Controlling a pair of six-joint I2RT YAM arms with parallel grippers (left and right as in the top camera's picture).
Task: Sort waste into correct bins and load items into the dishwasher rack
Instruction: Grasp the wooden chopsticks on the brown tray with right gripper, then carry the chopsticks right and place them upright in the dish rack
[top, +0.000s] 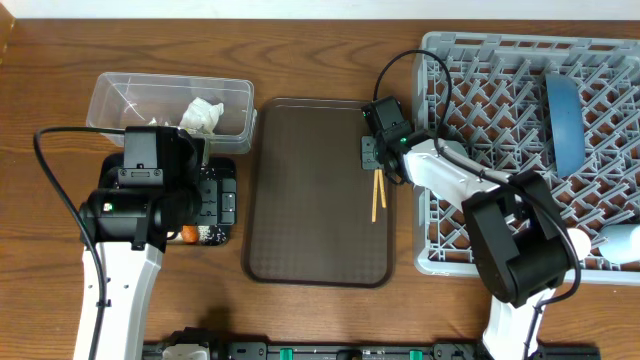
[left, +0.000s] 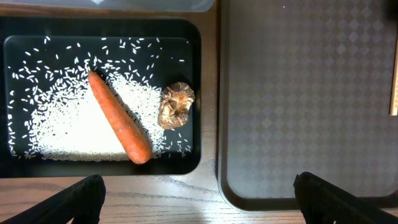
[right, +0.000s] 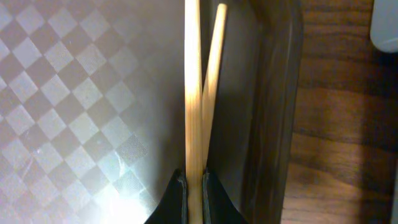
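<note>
One-stick pickup in hand, by the look of it: the loading step, with the waste seemingly sorted.

Right gripper (right: 194, 182) shut narrow on one thin wooden chopstick (right: 194, 93), gripping partway along it. Sticks low along the right edge of the brown serving tray (top: 310, 190), just left of the dishwasher rack (top: 480, 90). One stick straight through the jaws, the other slanting away and passing under it at the pinch. Hard to tell whether the held one is off the tray yet.

Left gripper (left: 199, 194) with jaws wide, holding nothing, hanging above the near rim of the black tray (left: 198, 93). Inside: small orange carrot (left: 118, 124), brown food lump (left: 176, 106), loose white rice grains (left: 56, 124). Just beyond, the clear tub (top: 120, 95) with crumpled white paper (top: 200, 115).

Next, probably: lift straight up past the tray lip, swing right over the rack wall, set the stick down among the pegs, clear of the blue plate (top: 565, 120) on the far right. Needs a level carry, since the held stick looks likely to pivot or slip out.
</note>
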